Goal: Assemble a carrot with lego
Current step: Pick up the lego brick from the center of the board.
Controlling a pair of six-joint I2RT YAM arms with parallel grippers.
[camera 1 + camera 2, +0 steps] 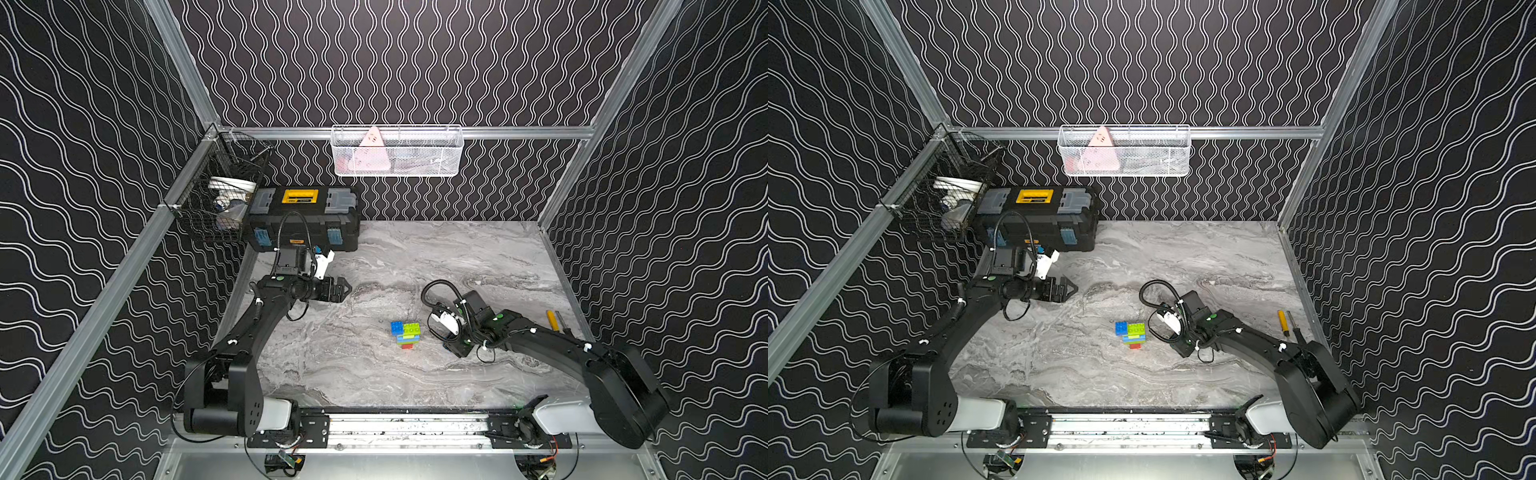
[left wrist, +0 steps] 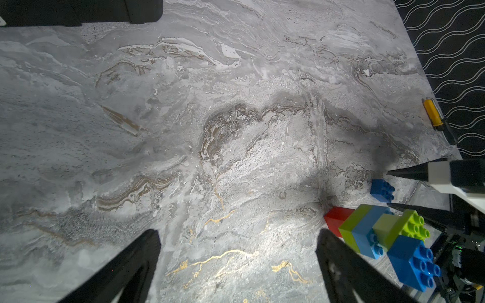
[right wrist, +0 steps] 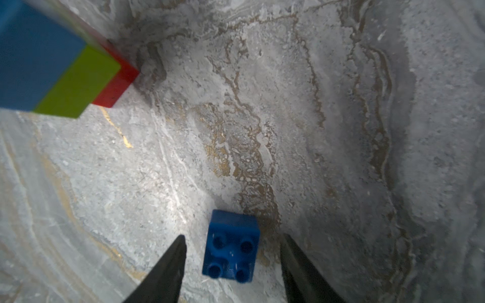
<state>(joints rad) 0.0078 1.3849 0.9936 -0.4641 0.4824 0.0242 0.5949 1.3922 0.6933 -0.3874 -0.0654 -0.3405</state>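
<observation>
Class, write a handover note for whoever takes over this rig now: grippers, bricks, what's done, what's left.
Left gripper: open, empty, clear of the bricks.
Right gripper: jaws open either side of the loose dark blue brick, not touching; it sits studs-up on the table.
Carrot: standing on its red tip nearby.
Done: red, green, light blue layers and one dark blue brick stacked.
To do: probably grip the loose brick and press it onto the wide end.

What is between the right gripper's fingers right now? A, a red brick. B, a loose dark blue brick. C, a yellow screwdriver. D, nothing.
B: in the right wrist view a dark blue brick lies on the table between the right gripper's open fingers, untouched.
</observation>
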